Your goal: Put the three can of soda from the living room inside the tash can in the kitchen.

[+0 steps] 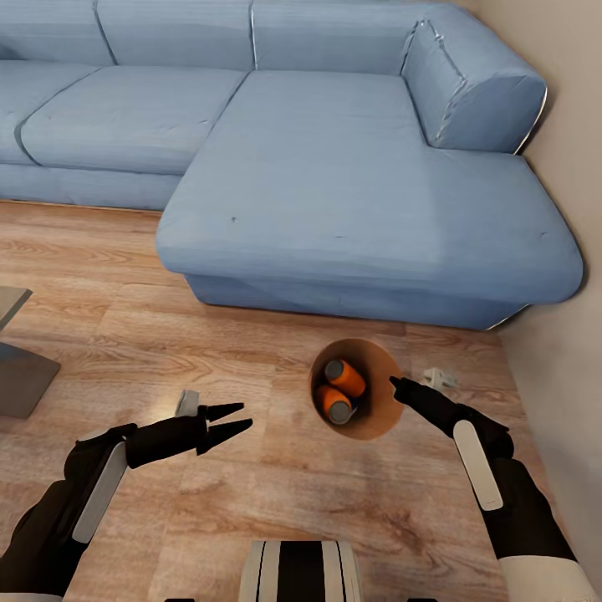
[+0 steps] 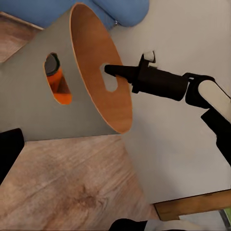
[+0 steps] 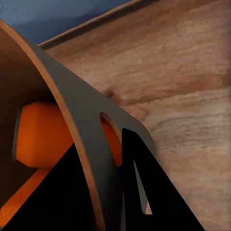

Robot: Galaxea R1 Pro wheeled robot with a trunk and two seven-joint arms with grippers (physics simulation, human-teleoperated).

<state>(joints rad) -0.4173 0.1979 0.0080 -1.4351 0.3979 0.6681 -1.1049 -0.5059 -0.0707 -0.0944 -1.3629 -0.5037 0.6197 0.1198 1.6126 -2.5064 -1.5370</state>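
Note:
The light-brown trash can (image 1: 376,410) is on the wood floor in front of the sofa, its mouth facing up at me. Two orange soda cans (image 1: 345,377) (image 1: 334,405) lie inside; whether a third lies under them I cannot tell. My right gripper (image 1: 395,383) is shut on the bin's rim by a handle hole, one finger (image 3: 149,192) outside the wall (image 3: 91,139), the other inside next to a can (image 3: 41,134). The left wrist view shows the bin (image 2: 91,101), a can (image 2: 58,84) through a hole, and the right gripper (image 2: 108,70). My left gripper (image 1: 247,415) is open, left of the bin.
The blue sectional sofa (image 1: 351,167) fills the far side, its chaise ending just behind the bin. A beige wall (image 1: 560,351) runs close along the right. A corner of the low grey coffee table (image 1: 17,368) shows at the left. My own base (image 1: 301,573) is at the bottom.

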